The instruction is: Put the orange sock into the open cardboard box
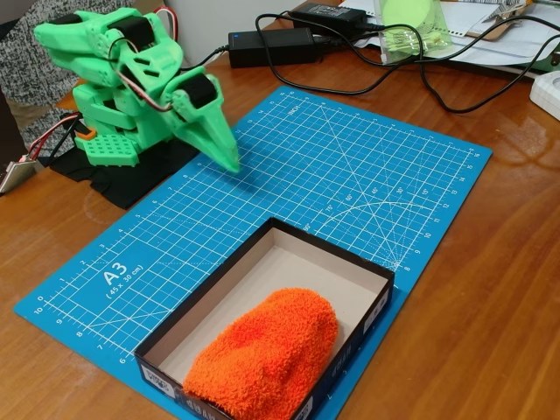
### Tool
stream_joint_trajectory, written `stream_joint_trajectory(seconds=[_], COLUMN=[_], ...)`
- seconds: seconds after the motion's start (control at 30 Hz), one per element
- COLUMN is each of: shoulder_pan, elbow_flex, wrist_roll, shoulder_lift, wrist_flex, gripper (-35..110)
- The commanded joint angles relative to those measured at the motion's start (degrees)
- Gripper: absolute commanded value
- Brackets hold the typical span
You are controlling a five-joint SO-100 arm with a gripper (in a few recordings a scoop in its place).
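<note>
The orange sock [267, 352], a fuzzy bright lump, lies inside the open cardboard box [350, 262], filling its near end and bulging over the front wall. The box has dark outer walls and a pale inside, and it rests on the near right part of a blue cutting mat. The green arm is folded back at the upper left. Its gripper [229, 160] points down toward the mat, well away from the box, with its fingers together and nothing held.
The blue A3 cutting mat [350, 166] covers the middle of a wooden table. Black power bricks [273, 45] and cables run along the back edge, with papers and a green object at the back right. The arm's base [114, 144] stands on a black pad.
</note>
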Motion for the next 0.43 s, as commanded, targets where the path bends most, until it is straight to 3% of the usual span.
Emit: stream_joint_trajectory(seconds=[0.0, 0.4], shoulder_pan=[-0.7, 0.5], elbow_flex=[0.2, 0.2], wrist_roll=[-1.3, 0.1], shoulder_lift=[1.4, 1.4], wrist_flex=[-0.5, -0.5], gripper=[0, 0])
